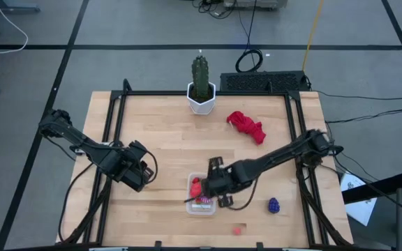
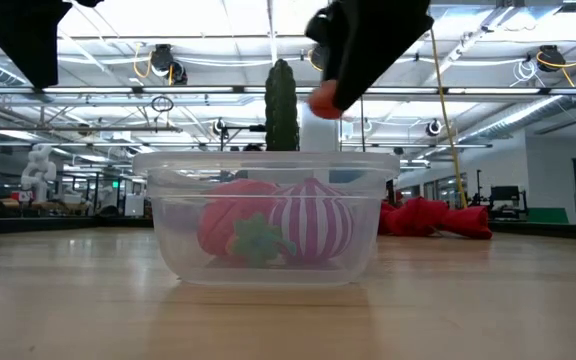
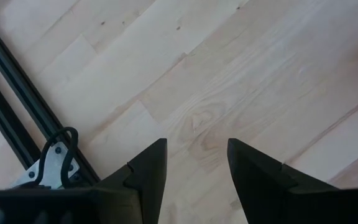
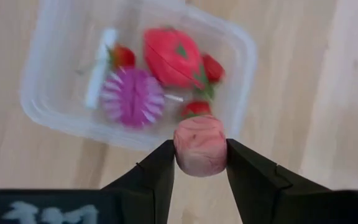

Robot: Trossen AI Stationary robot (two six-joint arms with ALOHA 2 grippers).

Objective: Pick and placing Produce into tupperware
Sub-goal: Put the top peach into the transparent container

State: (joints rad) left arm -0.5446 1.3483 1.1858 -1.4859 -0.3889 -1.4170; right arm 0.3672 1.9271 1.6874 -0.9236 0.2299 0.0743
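Tupperware (image 4: pixel 241 56) near the bench's (image 1: pixel 159 125) front edge already holds strawberries (image 4: pixel 173 56) and a magenta round piece (image 4: pixel 132 96). Right pincer (image 4: pixel 201 158) pinches a pink piece (image 4: pixel 199 154) above its rim; next it should move over the inside and release. Left pincer (image 3: pixel 194 162), slightly spread and empty, waits aside.

Right claw (image 4: pixel 200 163) closed on a pink piece mid-table; left claw (image 3: pixel 196 163) partly open, well apart.

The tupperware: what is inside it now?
The tupperware holds a large red strawberry, a magenta striped round piece, small red pieces and a white strip. Whatever lies under these is covered.
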